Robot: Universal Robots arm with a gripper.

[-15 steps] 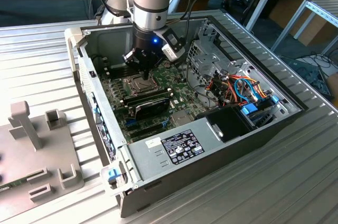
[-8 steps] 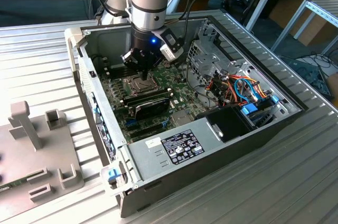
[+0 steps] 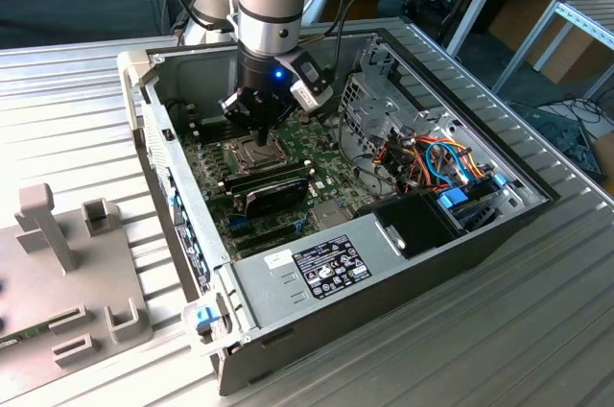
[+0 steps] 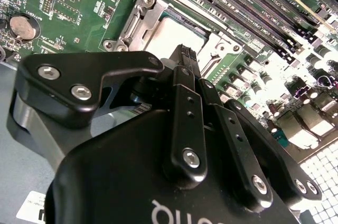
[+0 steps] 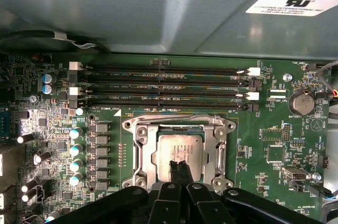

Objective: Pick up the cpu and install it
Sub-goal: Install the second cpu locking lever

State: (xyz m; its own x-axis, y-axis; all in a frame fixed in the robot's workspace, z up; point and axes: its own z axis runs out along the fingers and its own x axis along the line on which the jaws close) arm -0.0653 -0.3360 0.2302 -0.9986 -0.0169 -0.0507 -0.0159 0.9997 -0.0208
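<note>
Cpu (image 5: 179, 152): thin, rigid, fragile; seated in socket (image 5: 138, 152); edge-grip only; pincer (image 5: 178, 170) closed, empty, hovering above it.

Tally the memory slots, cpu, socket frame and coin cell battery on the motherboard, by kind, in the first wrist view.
memory slots: 4
cpu: 1
socket frame: 1
coin cell battery: 1
Total: 7
</note>
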